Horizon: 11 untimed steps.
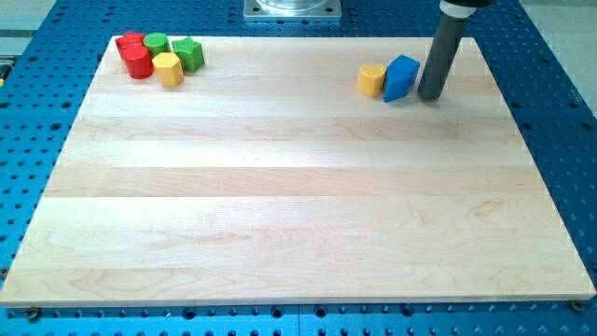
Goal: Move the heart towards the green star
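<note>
A yellow heart (371, 79) lies near the view's top right on the wooden board (298, 205). A blue block (401, 77) touches its right side. My tip (430, 96) stands just right of the blue block, close to it. The green star (189, 53) sits far off at the view's top left, in a tight cluster with other blocks.
Beside the green star are a green round block (156, 43), a red block (130, 43), a red cylinder (140, 63) and a yellow hexagon (168, 69). A blue perforated table (56, 28) surrounds the board. A metal mount (293, 9) shows at the top edge.
</note>
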Each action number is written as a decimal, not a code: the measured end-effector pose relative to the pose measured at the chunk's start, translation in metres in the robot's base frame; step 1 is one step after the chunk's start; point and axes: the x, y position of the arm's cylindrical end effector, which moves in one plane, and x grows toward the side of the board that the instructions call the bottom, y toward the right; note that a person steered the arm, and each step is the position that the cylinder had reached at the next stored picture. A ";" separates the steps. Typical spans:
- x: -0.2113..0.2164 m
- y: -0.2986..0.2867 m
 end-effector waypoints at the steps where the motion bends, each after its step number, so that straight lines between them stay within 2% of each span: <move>1: -0.010 0.010; 3: -0.012 -0.062; 4: -0.020 -0.053; 6: -0.035 -0.115; 7: -0.066 -0.114; 8: -0.066 -0.160; 11: -0.073 -0.238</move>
